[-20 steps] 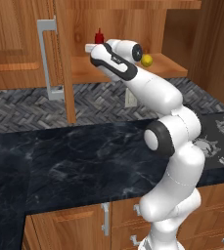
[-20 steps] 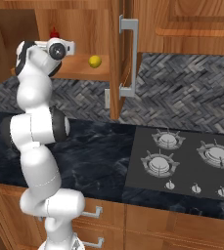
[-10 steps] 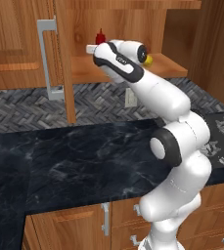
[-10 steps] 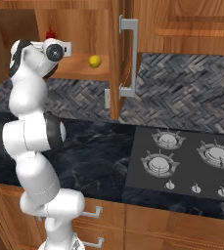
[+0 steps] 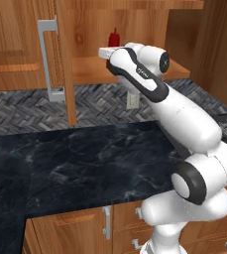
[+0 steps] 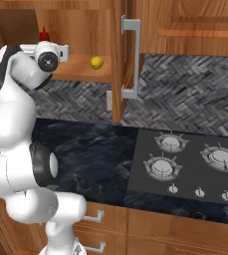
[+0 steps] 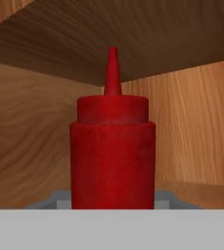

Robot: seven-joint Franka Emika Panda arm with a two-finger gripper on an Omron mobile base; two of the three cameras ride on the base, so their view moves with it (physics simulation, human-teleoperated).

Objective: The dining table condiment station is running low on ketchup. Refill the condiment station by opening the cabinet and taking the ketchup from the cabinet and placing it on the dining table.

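The gripper's fingers hold the ketchup (image 7: 112,146) upright – inside the cabinet (image 5: 92,30); jaw spread I cannot tell.

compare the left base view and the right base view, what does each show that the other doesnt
Only in the left base view: the left cabinet door's handle and a wall outlet below the shelf.

Only in the right base view: a yellow lemon on the shelf, the right door's handle and the gas hob.

Both: the ketchup upright in the gripper inside the open cabinet, the arm drawing back with it, the herringbone backsplash and the black counter.
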